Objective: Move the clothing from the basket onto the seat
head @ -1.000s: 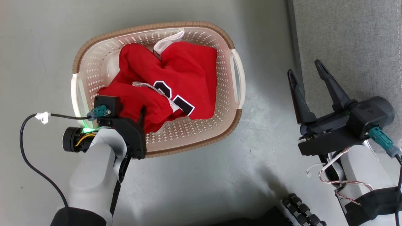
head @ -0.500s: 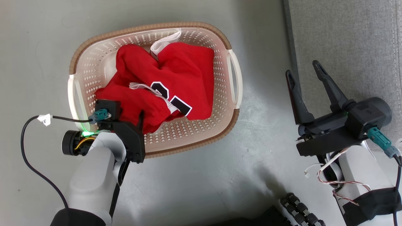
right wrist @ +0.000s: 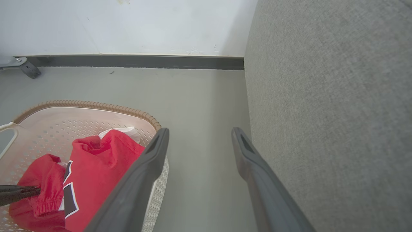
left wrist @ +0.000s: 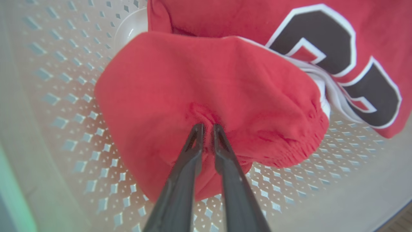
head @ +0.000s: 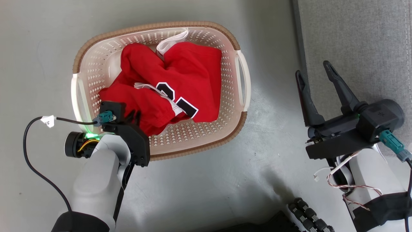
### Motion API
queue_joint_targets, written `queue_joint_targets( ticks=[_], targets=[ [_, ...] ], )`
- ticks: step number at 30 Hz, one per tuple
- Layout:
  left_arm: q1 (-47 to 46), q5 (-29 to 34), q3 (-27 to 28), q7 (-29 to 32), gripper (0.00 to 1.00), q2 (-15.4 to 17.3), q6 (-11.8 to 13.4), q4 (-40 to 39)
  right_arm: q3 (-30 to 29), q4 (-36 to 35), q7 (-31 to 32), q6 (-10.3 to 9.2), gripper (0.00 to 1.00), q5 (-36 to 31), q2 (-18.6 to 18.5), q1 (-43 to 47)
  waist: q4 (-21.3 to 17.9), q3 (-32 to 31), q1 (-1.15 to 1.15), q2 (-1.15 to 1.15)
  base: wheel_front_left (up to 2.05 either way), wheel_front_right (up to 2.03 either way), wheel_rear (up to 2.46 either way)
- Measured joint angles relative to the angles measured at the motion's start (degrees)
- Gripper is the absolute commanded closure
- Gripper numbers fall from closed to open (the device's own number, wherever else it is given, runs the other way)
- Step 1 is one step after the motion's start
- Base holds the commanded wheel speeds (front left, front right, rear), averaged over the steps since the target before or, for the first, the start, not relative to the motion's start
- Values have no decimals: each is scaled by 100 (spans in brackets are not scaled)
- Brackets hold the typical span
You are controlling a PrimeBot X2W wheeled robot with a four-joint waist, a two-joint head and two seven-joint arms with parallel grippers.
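floor [head: 48, 48]: grey, biggest area, runs under everything. cut by all frame edges in head view.
seat [head: 354, 32]: grey fabric, right side of head view, cut off at top + right edges. its near edge runs up-down that view. nothing lies on the part shown.
basket [head: 154, 27]: on floor, left of seat, well apart from it. long axis roughly left-right across head view, right end a bit higher, white handles at the two short ends. near-left rim hidden behind left arm + wrist housing. bottom mostly hidden under the pile. right wrist view cuts it at left + bottom edges.
clothing [head: 193, 74]: red, all inside basket, none on seat. pile runs from lower left to upper right of basket. can't tell how many pieces, folds overlap. black numerals w/ white edge run diagonally down-right in head view, first one partly tucked under a fold. white trim loop pokes out at the far end.
right gripper [head: 312, 69]: astride seat edge, fingers pointing up head view, jaws spread wide w/ nothing between them.
left gripper [left wrist: 206, 127]: at near-left end of pile. in head view the tips show dark against the red cloth. left wrist view shows jaws nearly together, pinching a puckered fold of the clothing by an elastic hem.
cable w/ white tag [head: 49, 121]: loops left of left wrist, tag text too small to read.
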Motion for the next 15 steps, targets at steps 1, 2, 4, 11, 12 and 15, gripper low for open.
queue_joint_targets(
  ticks=[1, 2, 4, 11, 12, 15],
  targets=[
    [-7, 0, -7, -25, 98, -3, -8, 12, -3, -2, 0, 0, 0, 0, -2, 0, 7, 0, 0, 0, 0, 0, 0],
    [-9, 0, -13, -51, 100, -3, -38, 21, -8, -3, 0, 0, 0, 0, -7, 1, 14, 1, 0, 0, 0, 0, 0],
    [-19, -1, -25, -76, 100, -10, -42, 32, -18, -7, 0, 0, 0, 0, -14, 5, 30, 0, 0, 0, 0, 0, 0],
    [-77, -26, -64, -152, 100, -65, -43, 62, -81, 4, 0, 0, 0, 0, -66, 42, 115, -37, 0, 0, 0, 0, 0],
    [-77, -60, -60, -179, 100, -71, -43, 69, -92, 10, 1, 1, 0, 0, -70, 51, 134, -50, 0, 0, 0, 0, 0],
    [-76, -113, -42, -250, 100, -80, -43, 85, -112, 55, 1, 0, 0, 0, -81, 65, 195, -108, 0, 0, 0, 0, 0]
  ],
)
